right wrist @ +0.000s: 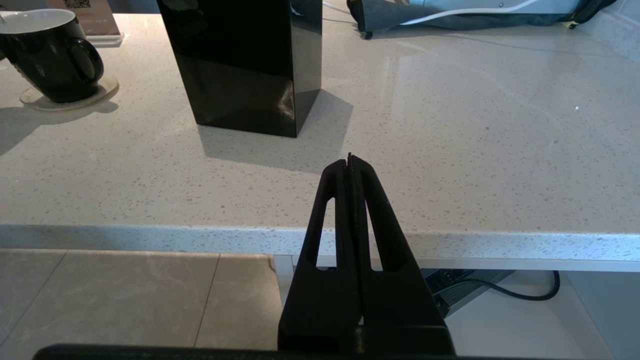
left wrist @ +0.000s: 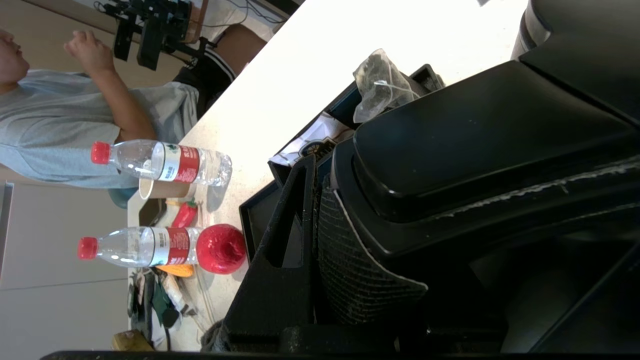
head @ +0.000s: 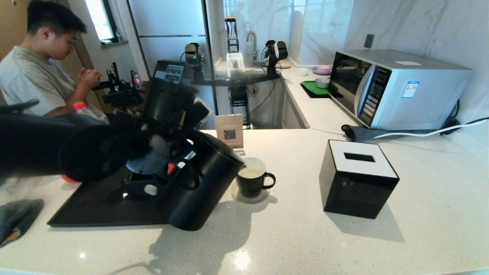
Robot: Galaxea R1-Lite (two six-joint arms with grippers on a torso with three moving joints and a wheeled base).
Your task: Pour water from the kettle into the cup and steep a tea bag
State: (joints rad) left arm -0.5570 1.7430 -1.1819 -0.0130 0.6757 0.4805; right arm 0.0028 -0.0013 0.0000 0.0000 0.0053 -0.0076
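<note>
The left claw point(head: 174, 168), clamped on its handle, holds the kettle point(head: 198, 187) tipped so its spout overhangs the cup point(head: 252, 179) at three o'clock on the bench point(head: 305, 236), while the right claw point(right wrist: 350, 162) hangs pinched shut, empty.

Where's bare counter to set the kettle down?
Free: the counter in front of the cup and tissue box, and the strip between those two. Crowded: the tray side, where the left end effector holds the tilted kettle.
</note>
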